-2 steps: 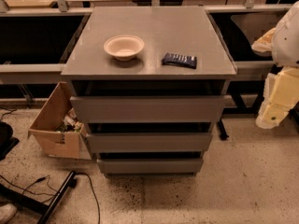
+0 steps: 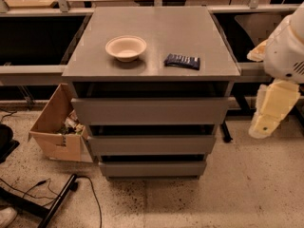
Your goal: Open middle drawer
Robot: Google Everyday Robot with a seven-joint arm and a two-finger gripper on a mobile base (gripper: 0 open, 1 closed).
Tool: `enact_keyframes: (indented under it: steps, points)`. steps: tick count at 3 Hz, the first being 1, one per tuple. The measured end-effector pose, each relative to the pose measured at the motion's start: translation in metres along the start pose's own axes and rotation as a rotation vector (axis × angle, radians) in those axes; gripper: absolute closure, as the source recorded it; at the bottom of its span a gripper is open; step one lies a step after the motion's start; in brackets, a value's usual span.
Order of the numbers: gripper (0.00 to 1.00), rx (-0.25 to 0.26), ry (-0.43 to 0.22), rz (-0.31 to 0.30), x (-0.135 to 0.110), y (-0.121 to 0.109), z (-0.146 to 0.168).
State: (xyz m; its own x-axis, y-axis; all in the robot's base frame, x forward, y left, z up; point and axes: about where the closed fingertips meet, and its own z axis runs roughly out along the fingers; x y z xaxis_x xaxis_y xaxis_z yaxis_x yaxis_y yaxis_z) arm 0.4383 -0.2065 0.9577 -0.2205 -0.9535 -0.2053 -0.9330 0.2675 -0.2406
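The grey cabinet (image 2: 152,46) stands in the middle of the camera view with three stacked drawers. The middle drawer (image 2: 152,145) shows only its plain slab front, set between the taller top drawer (image 2: 149,110) and the lowest drawer (image 2: 153,168). No tray shows, only a dark gap above the front. My gripper (image 2: 268,113), a cream-coloured end of the white arm, hangs at the right edge beside the cabinet. It is level with the top drawer, off to the right, and touches nothing.
A cream bowl (image 2: 126,47) and a dark blue packet (image 2: 182,61) lie on the cabinet top. An open cardboard box (image 2: 59,127) with clutter stands left of the drawers. Cables and a black stand leg (image 2: 57,201) lie on the speckled floor at lower left. Grey benches run behind.
My arm's cream end has shifted slightly down and to the left, toward the cabinet. The drawers, bowl and packet have not moved.
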Motion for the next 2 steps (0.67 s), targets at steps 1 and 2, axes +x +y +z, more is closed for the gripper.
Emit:
enact_keyframes:
  steps: [1,2]
  points:
    - [0.0,-0.003,-0.021,-0.039,-0.021,0.023,0.051]
    - [0.0,-0.022,-0.024,-0.075,-0.038,0.048,0.123]
